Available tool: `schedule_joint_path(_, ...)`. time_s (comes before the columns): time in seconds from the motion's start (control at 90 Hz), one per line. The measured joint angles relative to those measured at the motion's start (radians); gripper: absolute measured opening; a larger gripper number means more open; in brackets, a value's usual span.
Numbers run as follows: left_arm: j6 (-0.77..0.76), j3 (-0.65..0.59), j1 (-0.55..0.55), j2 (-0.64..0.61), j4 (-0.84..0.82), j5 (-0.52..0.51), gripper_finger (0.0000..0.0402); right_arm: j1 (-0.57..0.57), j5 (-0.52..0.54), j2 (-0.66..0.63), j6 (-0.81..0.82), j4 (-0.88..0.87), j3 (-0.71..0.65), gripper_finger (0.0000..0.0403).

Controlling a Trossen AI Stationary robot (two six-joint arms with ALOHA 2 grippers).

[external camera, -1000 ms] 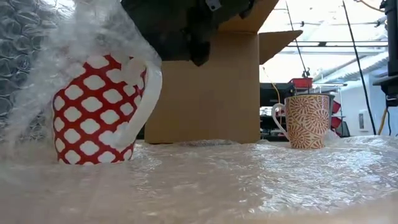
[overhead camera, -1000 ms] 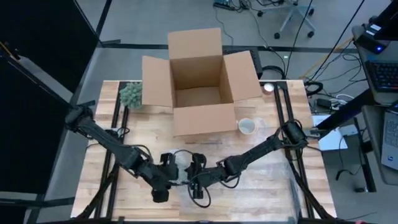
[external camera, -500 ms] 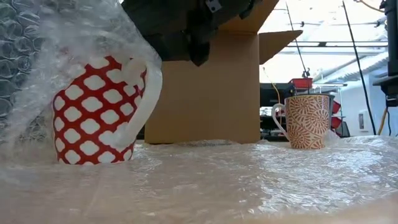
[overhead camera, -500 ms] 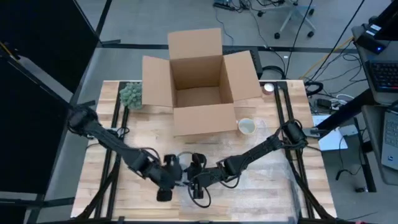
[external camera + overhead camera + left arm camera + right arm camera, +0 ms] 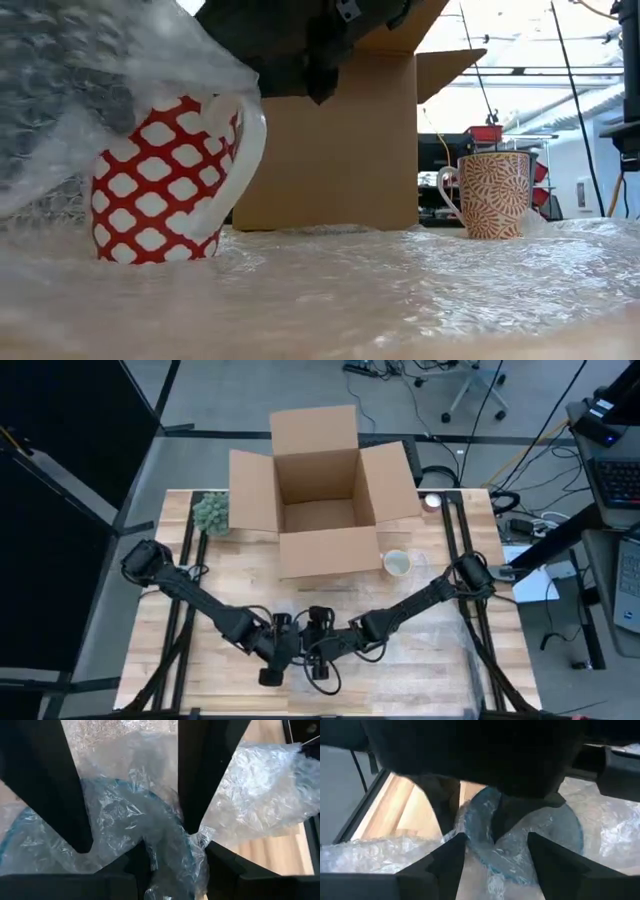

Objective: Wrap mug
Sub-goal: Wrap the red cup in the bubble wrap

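The red and white mug (image 5: 160,180) is seen standing upright on the bubble wrap (image 5: 400,285) near the front middle of the worktop (image 5: 170,610). One edge of the wrap is lifted up and draped over the mug's top and far side; the handle side is left bare. The left tool (image 5: 283,650) is held just above the mug with wrap caught between its fingers (image 5: 200,780). The right tool (image 5: 312,644) is placed right beside it, touching the wrap, with its fingers apart. Open room is left between the mug and the cardboard box (image 5: 320,500). A second patterned mug (image 5: 492,194) is seen beside the box
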Motion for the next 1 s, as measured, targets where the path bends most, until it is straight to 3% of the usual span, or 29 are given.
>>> schedule_joint_path(0.211, 0.007, -0.002, 0.000, 0.002, 0.004, 0.000, 0.0122, 0.009, 0.004, -0.064, 0.004, 0.000, 0.001, 0.0199)
schedule_joint_path(0.689, -0.010, 0.014, 0.000, -0.036, -0.016, 0.000, 0.0122, -0.015, -0.053, 0.033, 0.037, 0.032, 0.007, 0.0199)
schedule_joint_path(0.9, -0.004, 0.052, -0.001, -0.151, -0.075, -0.012, 0.0122, -0.015, -0.063, 0.033, 0.025, 0.036, 0.005, 0.0199)
schedule_joint_path(1.0, -0.003, 0.052, 0.000, -0.218, -0.099, -0.068, 0.0122, -0.014, -0.066, 0.033, 0.022, 0.036, 0.005, 0.0199)
